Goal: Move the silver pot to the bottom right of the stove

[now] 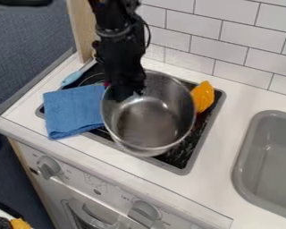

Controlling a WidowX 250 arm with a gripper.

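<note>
The black gripper point(128, 91) hangs down over the upper left rim of the silver pot, its lower end overlapping the pot's inside. The silver pot point(150, 123) is over the middle and right part of the black stove point(186, 169), its open top facing up toward the camera. Its lower rim comes close to the stove's front edge. The pot hides much of the stove top, and whether its base touches the stove cannot be told.
A folded blue cloth point(75, 109) lies over the stove's left side, with a light blue utensil point(73, 78) behind it. An orange object point(203, 95) is close against the pot's right side. A grey sink point(267, 156) lies at the right, and a tiled wall point(229, 49) stands behind.
</note>
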